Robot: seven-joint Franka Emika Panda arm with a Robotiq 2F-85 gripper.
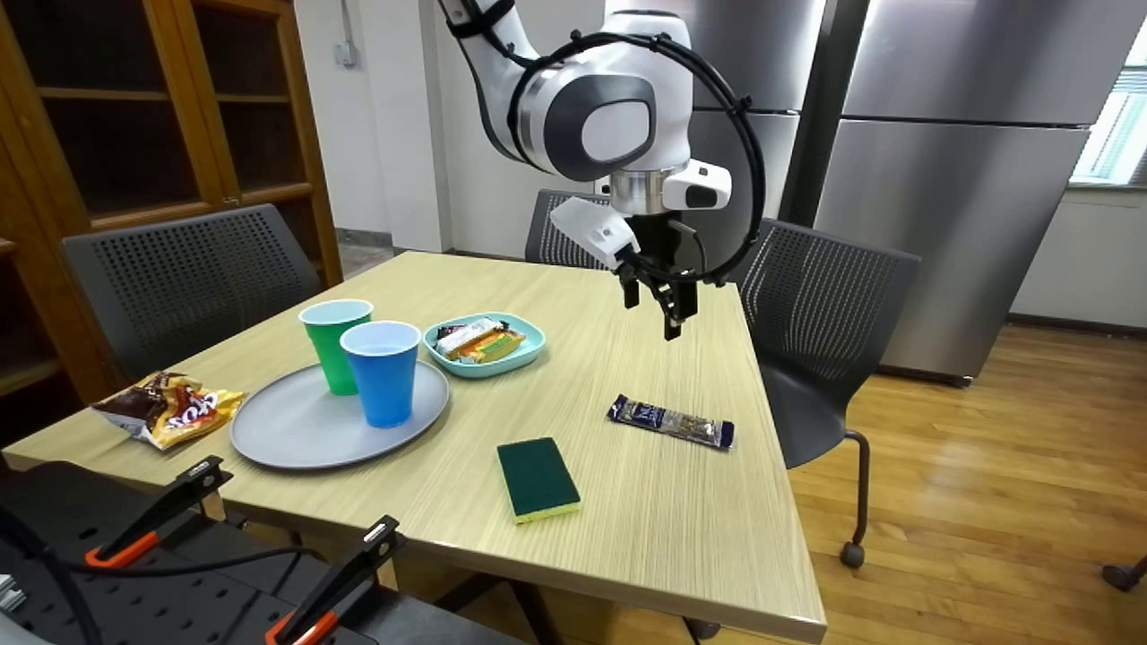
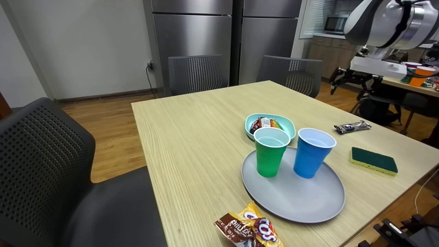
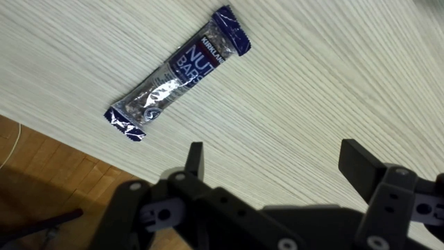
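Your gripper [image 3: 272, 154] is spread, empty; wrist view puts the nut bar [image 3: 178, 74] up-left of it, long axis slanting up-right.

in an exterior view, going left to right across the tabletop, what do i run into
In an exterior view, left to right: brown-and-yellow snack bag → green plastic cup → blue plastic cup → turquoise dish → green-and-yellow scrub sponge → wrapped Kirkland nut bar

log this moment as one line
end effector: open, empty, above table | nut bar: on table, ungrasped | green cup, blue cup: upright on gray plate
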